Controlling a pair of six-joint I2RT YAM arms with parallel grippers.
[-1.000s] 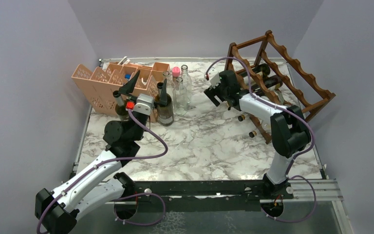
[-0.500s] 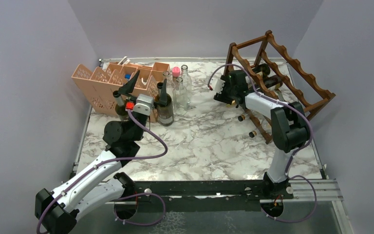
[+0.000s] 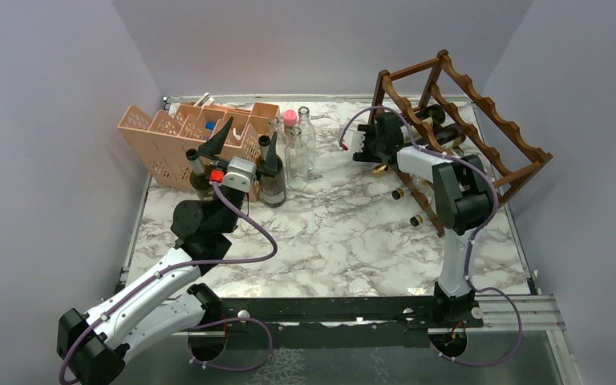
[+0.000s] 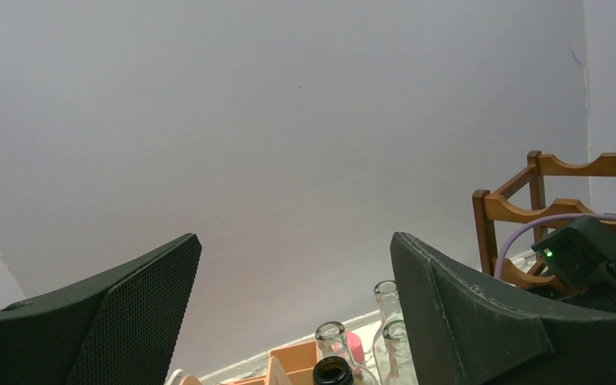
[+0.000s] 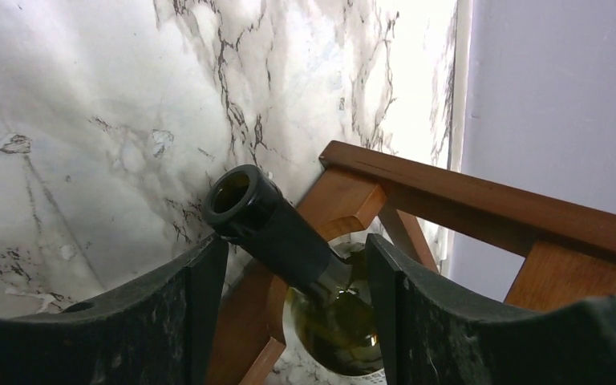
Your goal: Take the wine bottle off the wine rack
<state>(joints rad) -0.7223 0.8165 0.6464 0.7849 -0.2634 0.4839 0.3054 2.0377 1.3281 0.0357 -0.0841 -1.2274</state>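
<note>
The dark reddish-brown wine rack [image 3: 481,104] stands at the back right of the marble table. A dark green wine bottle [image 5: 281,233] lies in it, its open mouth pointing out towards the table. My right gripper [image 5: 295,245] straddles the bottle's neck. Its left finger is right at the neck and a gap shows on the right side, so the jaws are partly closed without a firm grip. From above, the right gripper [image 3: 381,144] sits against the rack's front left post. My left gripper [image 4: 294,241] is open and empty, raised above the standing bottles.
A peach lattice organiser [image 3: 168,136] stands at the back left. Beside it are clear glass bottles [image 3: 297,152], a pink-capped one [image 3: 290,118] and a dark bottle [image 3: 271,180]. More bottle necks [image 3: 401,192] stick out of the rack's lower tiers.
My right gripper has moved in to the rack and over the bottle's neck, and its jaws have narrowed. The left arm has stayed still.
</note>
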